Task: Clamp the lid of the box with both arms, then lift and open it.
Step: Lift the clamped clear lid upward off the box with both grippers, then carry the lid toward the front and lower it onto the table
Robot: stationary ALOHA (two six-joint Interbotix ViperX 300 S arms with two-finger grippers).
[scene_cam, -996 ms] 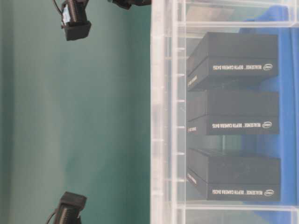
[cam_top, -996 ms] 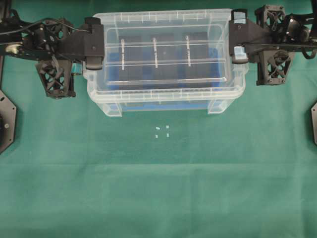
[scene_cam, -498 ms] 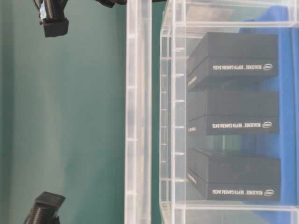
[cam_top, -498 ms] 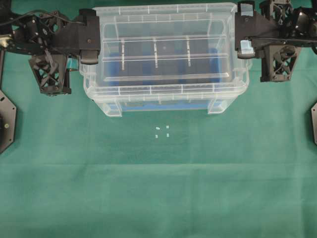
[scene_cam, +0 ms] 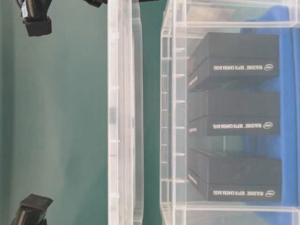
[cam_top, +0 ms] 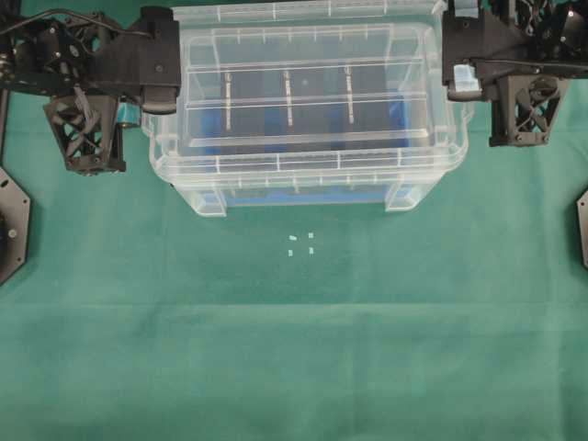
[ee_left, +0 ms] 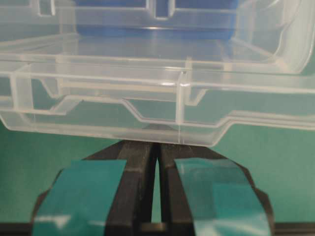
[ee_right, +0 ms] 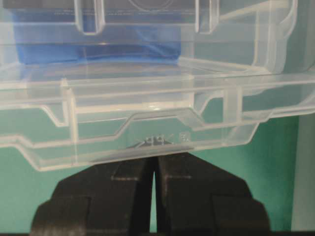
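The clear lid (cam_top: pixel 303 163) hangs level above the box (cam_top: pixel 303 190), which stands on the green cloth with its blue liner and three black blocks (scene_cam: pixel 234 112) inside. In the table-level view the lid (scene_cam: pixel 123 117) is well apart from the box's rim (scene_cam: pixel 172 117). My left gripper (cam_top: pixel 161 64) is shut on the lid's left end rim. My right gripper (cam_top: pixel 457 55) is shut on the lid's right end rim. In the left wrist view the jaws (ee_left: pixel 156 142) pinch the lid's edge (ee_left: pixel 147 98). The right wrist view shows the same: gripper (ee_right: pixel 155 157), lid (ee_right: pixel 147 113).
Small white marks (cam_top: pixel 301 243) lie on the cloth in front of the box. Black arm bases sit at the left edge (cam_top: pixel 9 230) and the right edge (cam_top: pixel 581 230). Open green cloth spreads in front.
Both grippers have risen with the lid clamped between them. The lid has come off the box and the gap between them has widened steadily.
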